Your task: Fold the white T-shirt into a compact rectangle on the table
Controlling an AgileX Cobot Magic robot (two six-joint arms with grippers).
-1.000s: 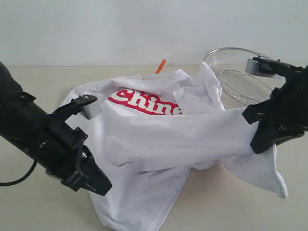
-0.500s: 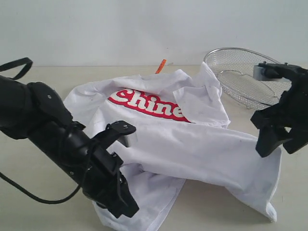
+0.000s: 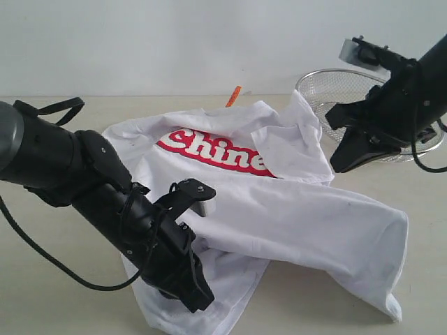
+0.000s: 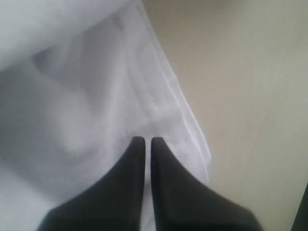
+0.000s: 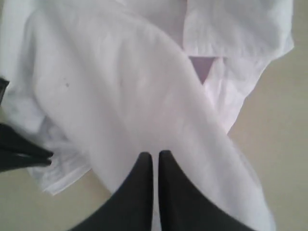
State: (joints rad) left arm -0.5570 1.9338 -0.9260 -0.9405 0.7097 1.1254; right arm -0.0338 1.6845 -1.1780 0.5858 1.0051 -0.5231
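The white T-shirt (image 3: 279,209) lies crumpled on the table (image 3: 42,307), red lettering up, with a broad fold across its middle. A thin orange stick-like object sticks out at the far edge. My left gripper (image 3: 201,303) is low at the shirt's near-left hem, and in the left wrist view its jaws (image 4: 144,139) are shut tight on nothing, with cloth (image 4: 86,96) loose beneath the tips. My right gripper (image 3: 340,162) hangs raised above the shirt's right side. Its tips (image 5: 155,154) are shut on nothing, with the shirt (image 5: 120,96) well below.
A round wire-mesh basket (image 3: 335,91) stands at the back right, just behind the right arm. The left arm's black cable (image 3: 42,258) trails over the table at the left. Bare tabletop (image 4: 250,96) borders the shirt's edge.
The right gripper let go of the shirt's right end, shut again and rose toward the basket. The shirt dropped onto the table. The left gripper moved right and lower along the near hem.
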